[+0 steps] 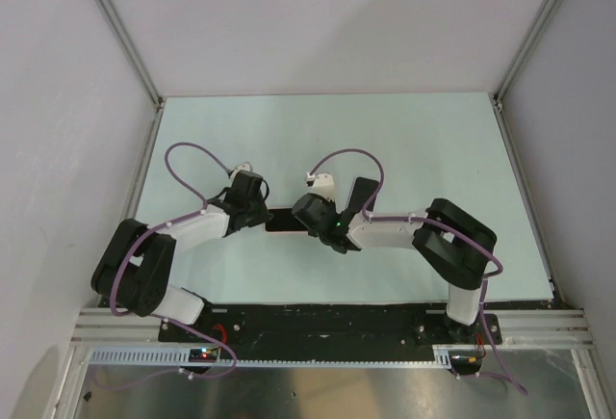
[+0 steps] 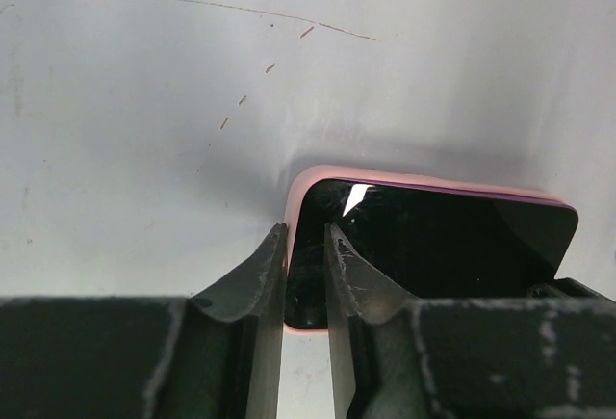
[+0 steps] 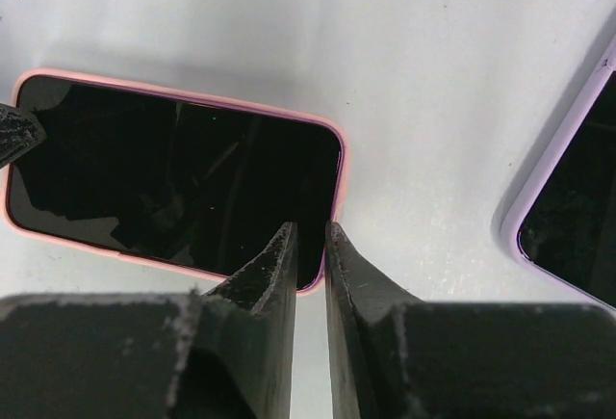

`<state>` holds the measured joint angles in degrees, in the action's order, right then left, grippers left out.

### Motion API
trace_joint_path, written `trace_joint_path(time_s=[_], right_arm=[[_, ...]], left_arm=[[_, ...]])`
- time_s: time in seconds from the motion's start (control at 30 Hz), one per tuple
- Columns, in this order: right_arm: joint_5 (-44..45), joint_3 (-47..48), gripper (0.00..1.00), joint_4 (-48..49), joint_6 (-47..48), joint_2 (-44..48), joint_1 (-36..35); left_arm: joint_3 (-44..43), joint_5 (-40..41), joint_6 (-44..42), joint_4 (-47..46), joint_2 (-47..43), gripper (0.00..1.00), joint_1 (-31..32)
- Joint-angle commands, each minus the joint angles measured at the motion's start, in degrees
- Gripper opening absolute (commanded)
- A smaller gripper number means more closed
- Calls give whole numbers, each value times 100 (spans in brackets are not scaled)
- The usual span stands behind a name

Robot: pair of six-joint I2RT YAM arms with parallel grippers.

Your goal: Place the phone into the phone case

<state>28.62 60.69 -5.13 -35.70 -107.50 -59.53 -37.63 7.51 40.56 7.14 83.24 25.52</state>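
Phone sits in case; left gripper slightly apart astride its end rim, pinch unclear; right gripper almost closed over the opposite corner.

Phone glossy glass; phone case matt plastic; table smooth, scratched.

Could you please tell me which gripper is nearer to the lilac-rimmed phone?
Right. The right gripper sits beside the lilac-rimmed phone, at one end of the phone case; the left gripper is at the case's opposite end, farther off.
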Motion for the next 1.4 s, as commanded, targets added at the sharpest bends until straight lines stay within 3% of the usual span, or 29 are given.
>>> trace_joint_path(time_s=[0.0,0.47,0.6,0.77,1.0,1.37], right_arm=[[-2009,-648,19,-769,-611,-892,-654],[-1923,-1112,24,-773,-747,-289,-690],[-1898,-1112,34,-848,-744,17,-593],[-1746,-1067,48,-1098,-451,931,-96],[-1680,-354,53,-1310,248,1778,804],[-2630,1237,49,-953,1164,527,1610]], left_arm=[[-136,-302,52,146,115,24,88],[-241,-213,-51,326,26,26,85],[-259,-216,-74,343,-1,26,85],[-374,-222,-164,420,-49,27,77],[-601,-247,-247,541,-120,28,76],[-595,-44,-61,1222,-1087,29,171]])
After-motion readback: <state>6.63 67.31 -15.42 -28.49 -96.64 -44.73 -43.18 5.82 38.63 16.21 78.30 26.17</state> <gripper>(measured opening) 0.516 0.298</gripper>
